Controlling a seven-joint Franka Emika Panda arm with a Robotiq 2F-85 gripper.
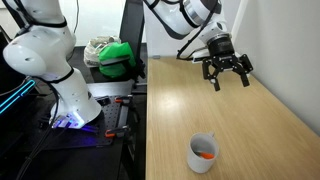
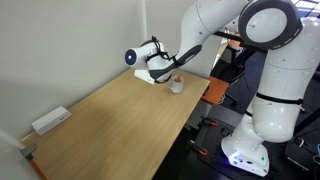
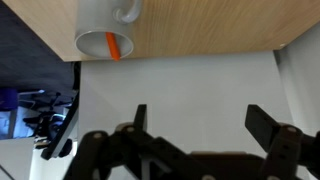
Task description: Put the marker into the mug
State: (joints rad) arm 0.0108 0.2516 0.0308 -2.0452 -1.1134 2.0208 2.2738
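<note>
Lying inside the mug (image 1: 203,151) by a surface (image 1: 240,125) edge in an exterior view: marker (image 1: 206,155); hand (image 1: 229,80) spread, empty. Same mug (image 2: 177,85) near a corner in an exterior view. Wrist view: marker (image 3: 114,46) probably light, stiff, slippery; pinch mid-shaft.

No writing, brand, number or sign can be read in any view. The mug (image 3: 100,20), at the top left of the wrist view, shows only a plain white wall. The flat white box (image 2: 50,121) on the worktop (image 2: 120,130), at the lower left of an exterior view, is too small to show a label. The dark clutter (image 3: 40,115) at the left edge of the wrist view is too blurred to read.
</note>
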